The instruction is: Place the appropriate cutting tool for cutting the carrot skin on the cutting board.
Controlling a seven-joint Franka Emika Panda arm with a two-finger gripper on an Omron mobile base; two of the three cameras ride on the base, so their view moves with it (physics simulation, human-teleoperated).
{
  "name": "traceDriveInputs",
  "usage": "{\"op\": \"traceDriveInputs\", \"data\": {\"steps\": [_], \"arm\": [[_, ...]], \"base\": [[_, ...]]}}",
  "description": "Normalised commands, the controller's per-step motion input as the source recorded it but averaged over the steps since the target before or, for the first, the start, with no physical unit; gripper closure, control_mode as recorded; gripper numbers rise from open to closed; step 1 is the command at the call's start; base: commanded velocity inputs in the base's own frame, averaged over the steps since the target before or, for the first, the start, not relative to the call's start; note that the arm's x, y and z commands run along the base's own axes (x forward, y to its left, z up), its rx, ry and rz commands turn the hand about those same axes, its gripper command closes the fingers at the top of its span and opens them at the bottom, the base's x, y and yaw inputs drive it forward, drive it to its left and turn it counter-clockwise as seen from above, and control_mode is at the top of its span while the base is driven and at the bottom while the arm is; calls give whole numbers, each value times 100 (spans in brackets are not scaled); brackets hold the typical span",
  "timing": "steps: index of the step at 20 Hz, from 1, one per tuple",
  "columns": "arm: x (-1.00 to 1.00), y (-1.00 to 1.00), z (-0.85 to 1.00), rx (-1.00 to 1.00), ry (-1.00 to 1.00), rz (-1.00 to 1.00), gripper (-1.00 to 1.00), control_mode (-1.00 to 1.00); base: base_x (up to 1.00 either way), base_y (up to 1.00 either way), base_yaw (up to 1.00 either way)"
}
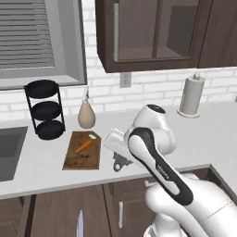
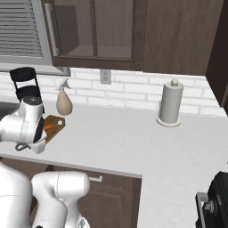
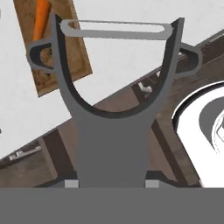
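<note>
End effector [image 3: 112,183] pinches the handle of the grey peeler [image 3: 114,109], fingers pressed against the stem at the bottom of the hand view. Forked head of the peeler points away from the camera, blade bar across the top. In the left base view the peeler [image 1: 121,163] hangs off the hand over the front edge of the desk [image 1: 194,139], just right of the cutting board [image 1: 83,150]; not touching the board. Below it, dark brown cabinet fronts.

Cutting board lies flat on the desk, long side running away from the robot, small white oval mark at its far end. Carrot [image 1: 84,146] lies on the board, tilted, in the far half. Hand view: carrot [image 3: 41,19] and board [image 3: 52,57] sit upper left, behind the peeler's left prong.

Further back, tan spray bottle [image 1: 86,113] stands just behind the board. Black three-tier rack [image 1: 45,110] to its left, next to the sink [image 1: 10,150]. Paper towel holder [image 1: 191,96] stands upright far right near the white brick wall. Wall outlet [image 1: 125,79] to the right of the bottle, dark upper cabinets over it.
</note>
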Motion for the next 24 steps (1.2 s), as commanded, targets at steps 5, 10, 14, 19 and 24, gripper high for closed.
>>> {"op": "traceDriveInputs", "data": {"steps": [5, 10, 14, 19, 24], "arm": [[56, -5, -7, 0, 8, -6, 100, -100], [75, 32, -17, -1, 10, -18, 100, -100], [48, 50, -34, 0, 1, -12, 100, -100], [38, 64, -60, -8, 11, -6, 100, -100], [42, 38, -52, -1, 17, -1, 100, -100]], "base": [[0, 0, 0], [0, 0, 0], [0, 0, 0], [0, 0, 0], [0, 0, 0]]}}
